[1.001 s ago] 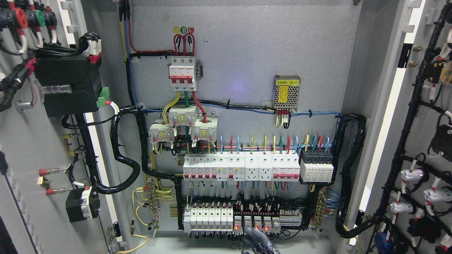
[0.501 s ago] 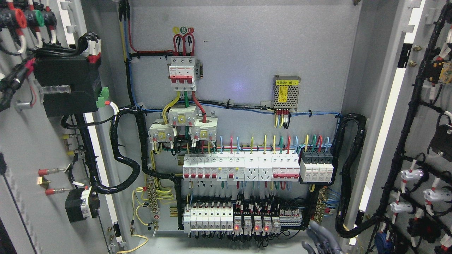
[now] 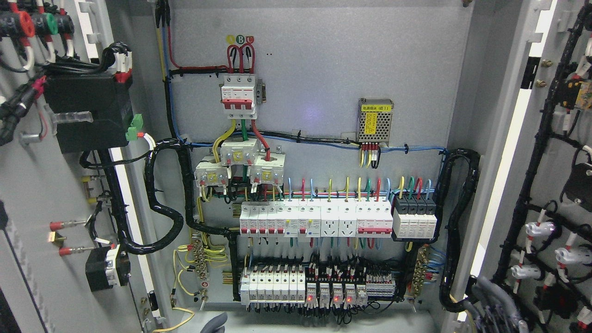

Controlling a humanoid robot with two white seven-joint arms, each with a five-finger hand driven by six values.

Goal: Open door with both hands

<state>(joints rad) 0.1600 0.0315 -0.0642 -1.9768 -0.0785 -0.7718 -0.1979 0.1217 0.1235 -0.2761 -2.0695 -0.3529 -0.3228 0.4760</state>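
Task status: both cabinet doors stand swung out wide. Left door (image 3: 41, 194) fills the left edge, inner face w/ black module and wiring toward the camera; right door (image 3: 555, 152) does likewise at the right edge, w/ harness and white connectors. Opening looks essentially complete; what is left, by my judgement, is at most a last push and getting the hands clear.

Right hand (image 3: 497, 303) shows low at the lower right, grey fingers (image 3: 488, 289) loosely curled against the right door's inner edge by the black cable loom; firm grip or mere rest, can't tell. A grey rounded part (image 3: 213, 322) at the bottom edge, left of middle, is prob. the left hand; finger state can't be told.

Interior: grey backplate (image 3: 323, 83), top breaker (image 3: 238, 95), small power supply (image 3: 375, 120), breaker row (image 3: 314, 219) mid-height, relays w/ red lights below. Room beyond the cabinet: not visible.
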